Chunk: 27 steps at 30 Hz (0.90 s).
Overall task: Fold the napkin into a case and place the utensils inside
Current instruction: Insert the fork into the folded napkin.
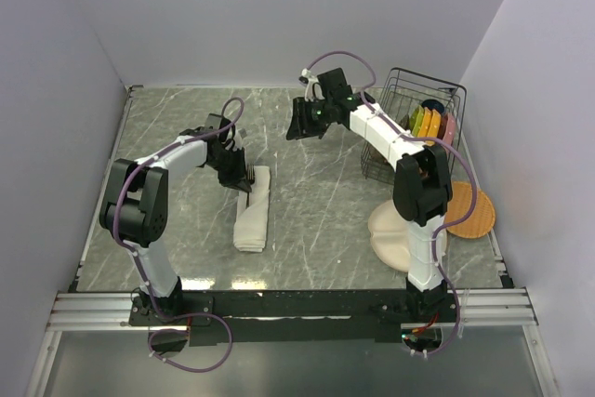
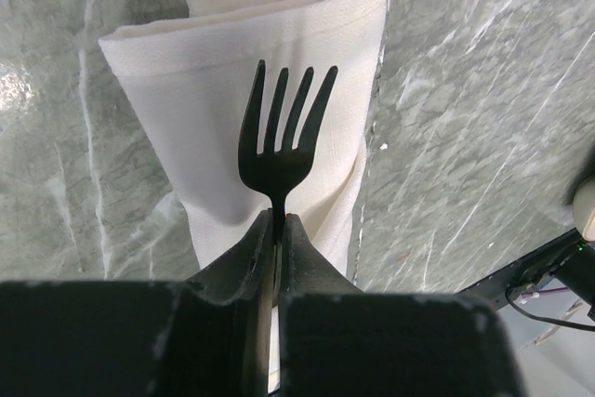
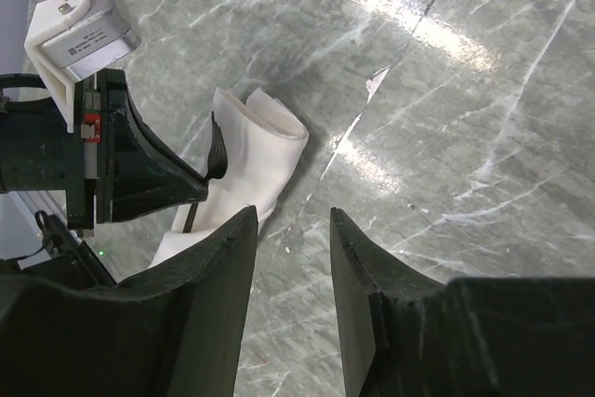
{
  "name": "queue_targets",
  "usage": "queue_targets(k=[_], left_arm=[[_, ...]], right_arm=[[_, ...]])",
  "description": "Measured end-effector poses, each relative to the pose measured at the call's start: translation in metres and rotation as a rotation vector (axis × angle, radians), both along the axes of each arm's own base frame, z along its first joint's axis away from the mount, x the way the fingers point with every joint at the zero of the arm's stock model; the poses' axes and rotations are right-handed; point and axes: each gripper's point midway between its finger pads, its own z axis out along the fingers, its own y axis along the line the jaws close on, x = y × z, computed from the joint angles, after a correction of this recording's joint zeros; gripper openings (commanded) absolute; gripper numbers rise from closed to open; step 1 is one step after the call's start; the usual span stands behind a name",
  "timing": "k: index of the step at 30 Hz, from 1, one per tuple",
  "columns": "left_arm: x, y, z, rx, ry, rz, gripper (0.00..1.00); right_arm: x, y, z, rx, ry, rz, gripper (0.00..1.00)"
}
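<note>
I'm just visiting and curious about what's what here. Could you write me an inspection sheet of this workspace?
Surface: grey marbled table, glossy.
Job's things: folded cream napkin lies flat; black fork over its far end, contact unclear; spoon not seen.
Clutter: wire rack of colourful plates, beige plate, orange round plate.
Grippers: left gripper shut on the fork's neck; right gripper open, empty.
Cables: purple cables loop along both arms.
Surroundings: plain pale walls.

2 arms (image 1: pixel 177 151): white links, black joints | cables (image 1: pixel 339 54): purple | left hand (image 2: pixel 279 225), right hand (image 3: pixel 293 239): black
</note>
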Motion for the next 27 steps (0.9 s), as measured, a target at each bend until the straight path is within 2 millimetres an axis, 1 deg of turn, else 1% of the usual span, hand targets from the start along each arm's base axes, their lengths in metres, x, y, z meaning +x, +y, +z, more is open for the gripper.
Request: queue_targets(k=[3,7,10,13,15,17,19,20,22,23,24,26,27], left_arm=[[-0.002,0.001,-0.001,0.003,0.010,0.000,0.17],[-0.004,0.001,-0.001,0.005,0.020,0.000,0.28],[-0.006,0.002,-0.001,0.008,0.028,0.001,0.31],[-0.006,0.002,0.001,0.010,0.031,0.002,0.32],[-0.002,0.001,0.005,0.010,0.021,0.003,0.32],[0.006,0.000,0.012,0.007,-0.005,0.006,0.36],[0.014,-0.001,0.023,0.002,-0.042,0.013,0.40],[0.020,0.000,0.031,0.000,-0.069,0.018,0.41],[0.030,0.001,0.050,-0.007,-0.137,0.028,0.41],[0.036,0.001,0.062,-0.013,-0.178,0.034,0.42],[0.043,0.003,0.078,-0.021,-0.233,0.043,0.41],[0.054,0.005,0.104,-0.037,-0.318,0.058,0.42],[0.060,0.007,0.119,-0.047,-0.366,0.069,0.42]], right_arm=[[0.002,-0.001,0.002,-0.003,-0.008,-0.005,0.46],[0.007,-0.004,0.005,-0.017,-0.026,-0.020,0.51],[0.015,-0.009,0.009,-0.047,-0.053,-0.055,0.53],[0.026,-0.018,0.017,-0.091,-0.090,-0.108,0.54],[0.038,-0.026,0.025,-0.130,-0.131,-0.166,0.53],[0.050,-0.036,0.033,-0.172,-0.170,-0.236,0.51],[0.065,-0.048,0.037,-0.224,-0.206,-0.317,0.50],[0.075,-0.055,0.039,-0.252,-0.229,-0.368,0.50],[0.090,-0.066,0.035,-0.300,-0.253,-0.446,0.48],[0.098,-0.073,0.030,-0.333,-0.261,-0.493,0.47],[0.103,-0.077,0.022,-0.360,-0.262,-0.524,0.47],[0.112,-0.086,0.005,-0.412,-0.262,-0.577,0.47],[0.116,-0.091,-0.009,-0.447,-0.256,-0.596,0.51]])
